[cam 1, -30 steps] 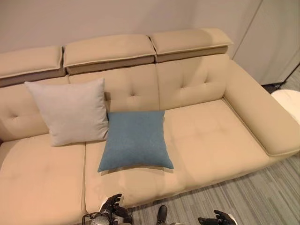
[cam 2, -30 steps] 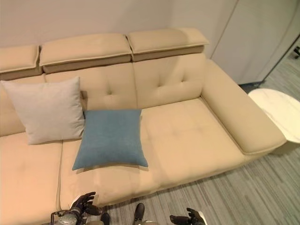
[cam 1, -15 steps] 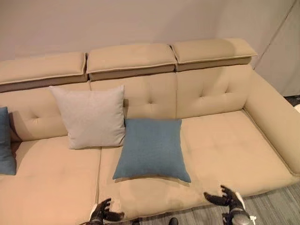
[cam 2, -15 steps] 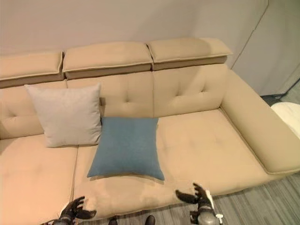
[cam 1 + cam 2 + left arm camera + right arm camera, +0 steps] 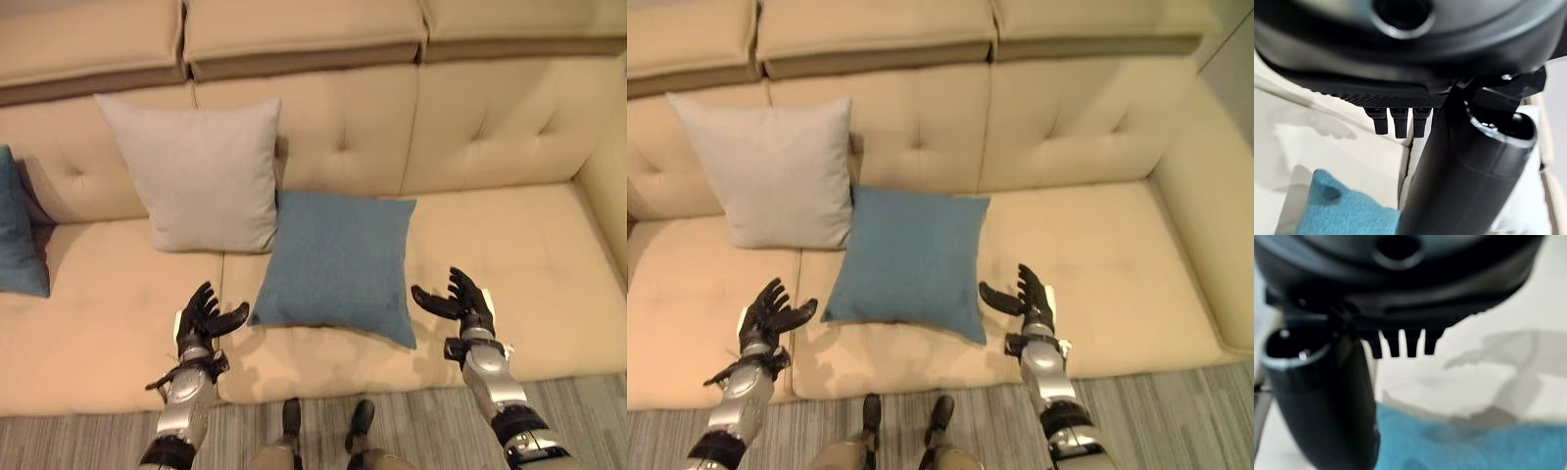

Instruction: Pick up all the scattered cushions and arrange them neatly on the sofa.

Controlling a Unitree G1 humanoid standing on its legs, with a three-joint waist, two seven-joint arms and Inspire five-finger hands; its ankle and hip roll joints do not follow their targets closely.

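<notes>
Nearest the camera, the left hand (image 5: 203, 318) and the right hand (image 5: 460, 302) are held out over the front of the seat, each with fingers spread wide and nothing grasped; they stand just beside the two lower corners of the blue cushion (image 5: 336, 265), one to each side, and no contact with it can be made out. That cushion is lying flat and slightly askew on the seat of the sofa (image 5: 529, 255), its upper edge close to the backrest. Just behind it and to the robot's left, a grey cushion (image 5: 196, 172) is propped upright against the backrest, its lower corner near the blue cushion's upper corner; whether they touch cannot be told. At the far left edge, a second blue cushion (image 5: 18, 238) is leaned against the backrest, partly cut off by the frame. A two-handed grasp of the flat cushion is judged to be the step in hand. If the hands were closed unevenly, the soft cushion could be pinched at one corner only and left to sag or slip; if it were lifted carelessly towards the backrest, the grey cushion could be knocked over.
</notes>
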